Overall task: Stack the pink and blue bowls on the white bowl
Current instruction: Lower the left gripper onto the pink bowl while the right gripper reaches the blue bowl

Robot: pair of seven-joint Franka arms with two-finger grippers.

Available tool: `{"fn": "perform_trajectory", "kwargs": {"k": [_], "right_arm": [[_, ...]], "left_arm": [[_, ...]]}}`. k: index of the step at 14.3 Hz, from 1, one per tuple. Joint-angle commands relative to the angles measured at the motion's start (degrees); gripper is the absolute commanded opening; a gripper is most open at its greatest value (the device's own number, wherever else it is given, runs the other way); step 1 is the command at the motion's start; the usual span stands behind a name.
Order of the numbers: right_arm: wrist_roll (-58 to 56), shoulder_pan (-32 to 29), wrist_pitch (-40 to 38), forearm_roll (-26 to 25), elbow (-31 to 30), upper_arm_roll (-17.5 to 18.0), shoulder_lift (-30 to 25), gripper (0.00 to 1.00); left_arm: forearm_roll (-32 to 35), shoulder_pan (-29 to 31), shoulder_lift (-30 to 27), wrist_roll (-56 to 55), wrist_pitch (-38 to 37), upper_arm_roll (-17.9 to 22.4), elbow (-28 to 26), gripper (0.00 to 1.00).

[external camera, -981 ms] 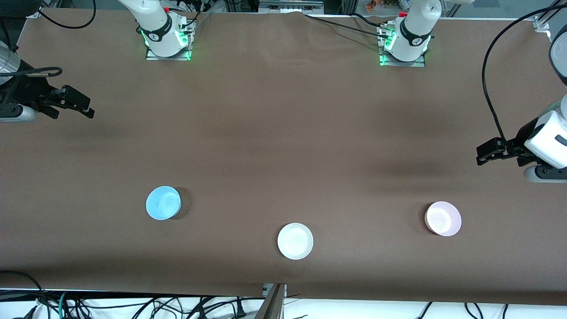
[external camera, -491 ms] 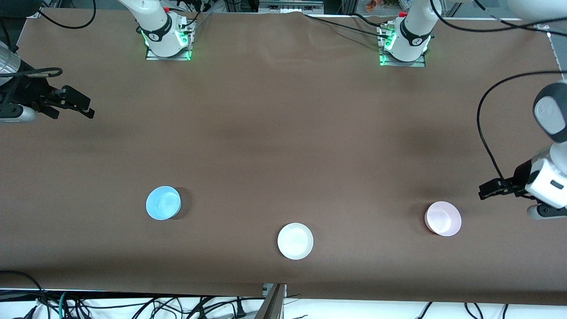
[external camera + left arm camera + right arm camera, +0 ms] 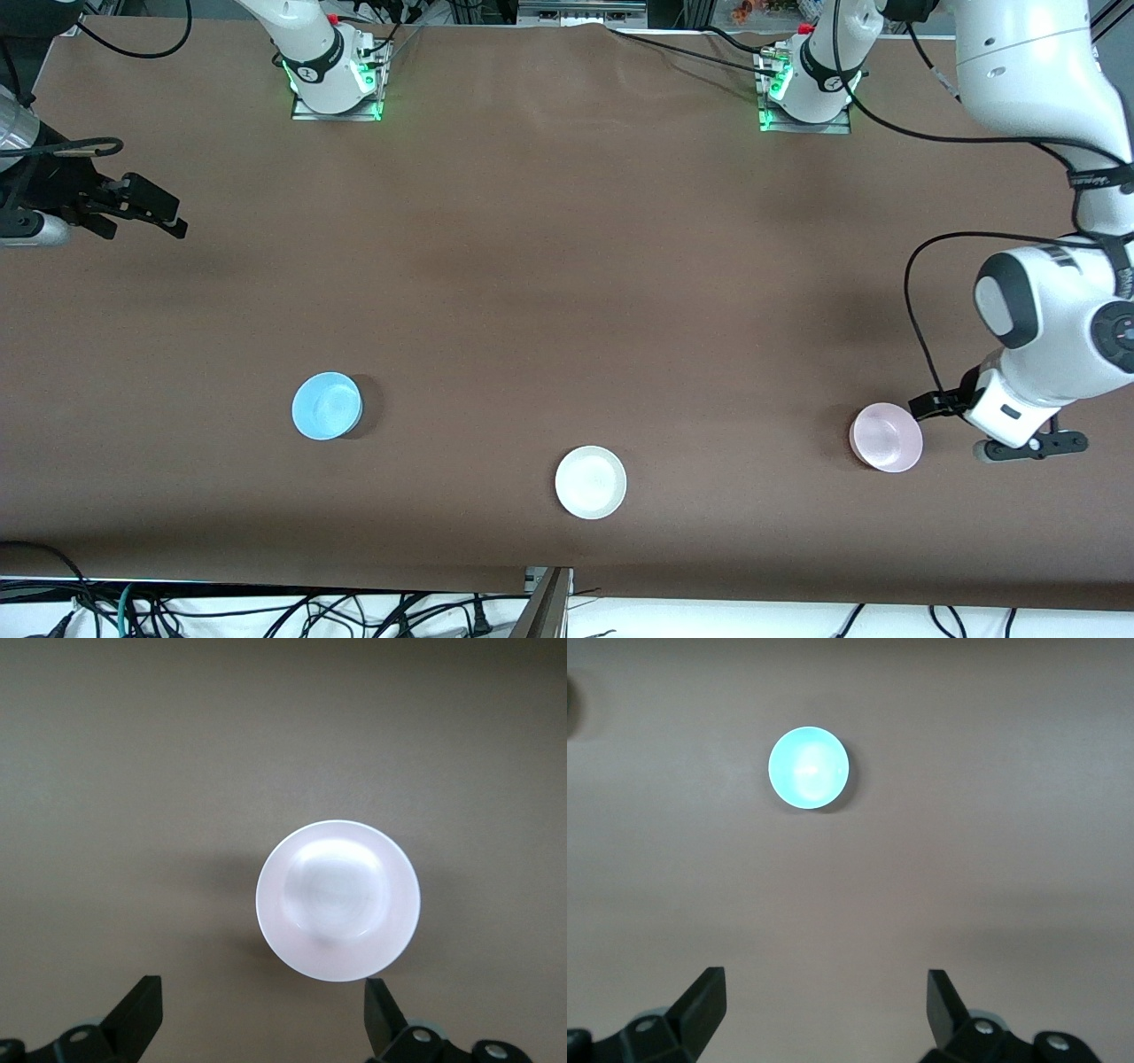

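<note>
Three bowls sat unstacked; your left gripper (image 3: 930,409) hung wide beside the pink bowl (image 3: 886,437), probably approaching; next, grasp its rim. Right gripper (image 3: 173,217) waited wide.

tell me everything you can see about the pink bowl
The pink bowl is small, round, shallow, pale pink, seemingly smooth plastic, with a wide rim and faint rings inside. It sits upright and empty on the brown table toward the left arm's end, apart from the other bowls. Nothing touches it; the open left gripper hangs just beside it.
</note>
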Motion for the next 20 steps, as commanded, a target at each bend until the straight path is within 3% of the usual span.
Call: {"fn": "perform_trajectory", "kwargs": {"k": [1,6,9,13,16,20], "right_arm": [[-0.9,-2.5,1.5,0.5,1.0,0.0,1.8,1.00],[-1.1,-3.2,3.0,-0.7,1.7,0.0,3.7,1.00],[-1.1,-3.2,3.0,-2.0,2.4,0.0,6.2,1.00],[-0.8,-3.0,5.5,-1.8,2.7,0.1,9.8,1.00],[-0.8,-2.5,9.3,-2.0,2.7,0.3,15.5,1.00],[-1.0,-2.6,22.5,-1.9,2.6,0.5,26.9,1.00]], "left_arm": [[-1.2,-0.5,-2.2,0.5,5.6,0.6,-6.1,1.00],[-4.0,-0.4,-1.9,-0.2,16.6,0.4,-13.1,1.00],[-9.6,-0.7,-0.4,-0.6,17.8,0.5,-13.3,1.00],[-9.8,-0.7,2.2,-5.7,21.1,0.5,-13.3,1.00],[-9.8,-0.8,3.4,-8.3,22.8,0.4,-13.3,1.00],[-9.9,-1.3,4.8,-14.3,25.2,-1.0,-13.3,0.92]]}}
